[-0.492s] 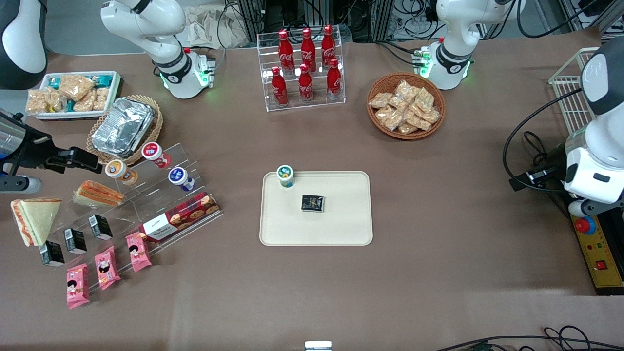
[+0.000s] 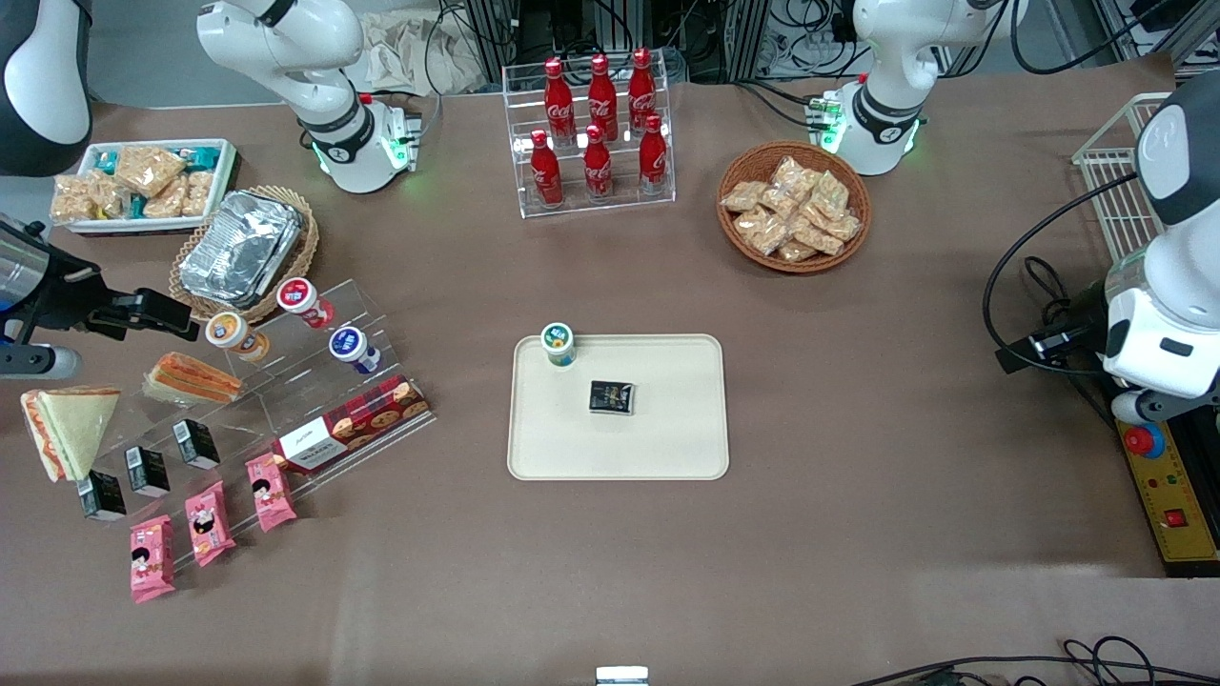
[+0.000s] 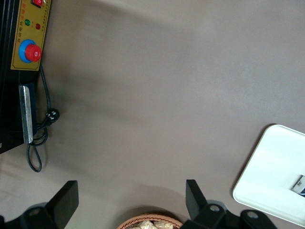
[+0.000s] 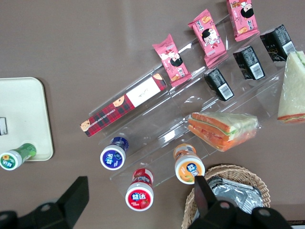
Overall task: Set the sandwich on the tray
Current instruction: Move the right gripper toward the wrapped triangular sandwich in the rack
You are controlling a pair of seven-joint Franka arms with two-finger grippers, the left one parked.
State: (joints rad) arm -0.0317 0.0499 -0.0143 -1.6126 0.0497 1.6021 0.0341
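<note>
The flat cream tray with rounded corners and a low rim (image 2: 667,438) lies in the middle of the brown table (image 2: 858,534). It is much wider than my sandwich. A small round tub with a green lid (image 2: 559,344) and a little black packet (image 2: 611,396) sit on the tray.

The clear plastic step shelf (image 2: 286,400) stands toward my end of the table. It is shiny and see-through.

The big triangle sandwich in clear wrap (image 2: 67,429) rests at the outer end of that shelf. Its face is pale cream bread, and red and white filling shows along one edge. It is well apart from the tray.

My black two-finger gripper (image 4: 138,200) hangs above the shelf, farther from the front camera than the sandwich, not touching it. My fingers (image 4: 76,198) are spread wide with nothing between them.

A woven basket (image 2: 300,257) holding a crinkly foil box (image 2: 238,246) sits near my gripper. A long red box of cookies (image 2: 353,424) lies on the shelf. A flatter sandwich with orange layers (image 2: 193,378) lies just beside my sandwich. Three small round tubs (image 4: 140,193) stand on the top two steps. Three small black cartons (image 2: 148,470) stand close to the big sandwich, nearer the front camera. Three pink snack packs (image 2: 205,522) lie lowest.
</note>
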